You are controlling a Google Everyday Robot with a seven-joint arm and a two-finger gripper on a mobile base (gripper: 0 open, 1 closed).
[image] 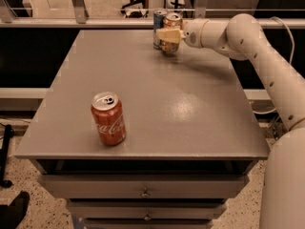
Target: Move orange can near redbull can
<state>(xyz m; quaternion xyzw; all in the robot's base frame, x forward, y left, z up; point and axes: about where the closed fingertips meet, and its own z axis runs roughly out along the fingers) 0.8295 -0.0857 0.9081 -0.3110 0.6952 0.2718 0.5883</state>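
The orange can [172,24], orange-brown with a silver top, stands at the far edge of the grey table [157,94], right next to the redbull can [158,26], a slim blue and silver can on its left. My gripper [167,35] reaches in from the right on the white arm [248,42] and is opening around the orange can, its pale fingers [166,34] still across the can's middle. The lower part of the orange can is partly hidden by the fingers.
A red Coca-Cola can [108,118] stands upright at the front left of the table. Drawers [143,192] sit under the tabletop. A rail and posts [78,4] run behind the far edge.
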